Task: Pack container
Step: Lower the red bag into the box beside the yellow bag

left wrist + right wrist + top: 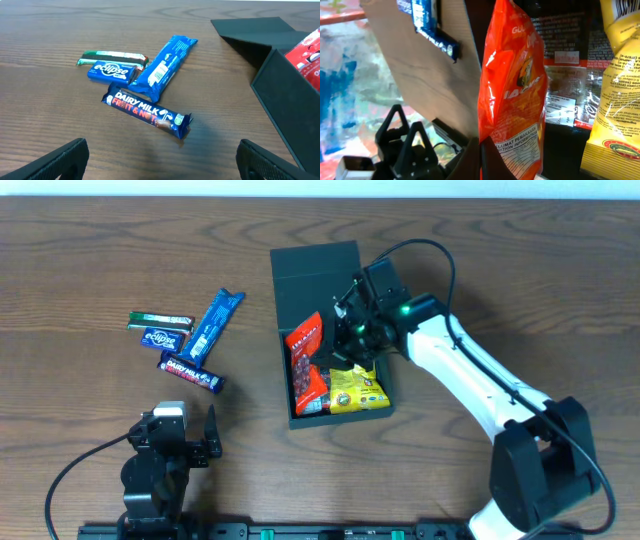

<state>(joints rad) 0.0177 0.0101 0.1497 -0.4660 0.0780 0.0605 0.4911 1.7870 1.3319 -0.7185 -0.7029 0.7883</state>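
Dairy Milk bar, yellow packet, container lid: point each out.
Dairy Milk bar [145, 111]: left wrist view, middle of the wrapper.
yellow packet [357, 388]: overhead view, centre of its face.
container lid [313, 275]: overhead view, flat face of the open lid.

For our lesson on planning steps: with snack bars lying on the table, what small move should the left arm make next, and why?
Probably ease the left gripper forward and down over the Dairy Milk bar. Its jaws stand wide open and empty, that bar lies nearest of the four on the table, and the container is open, with the right gripper over it.
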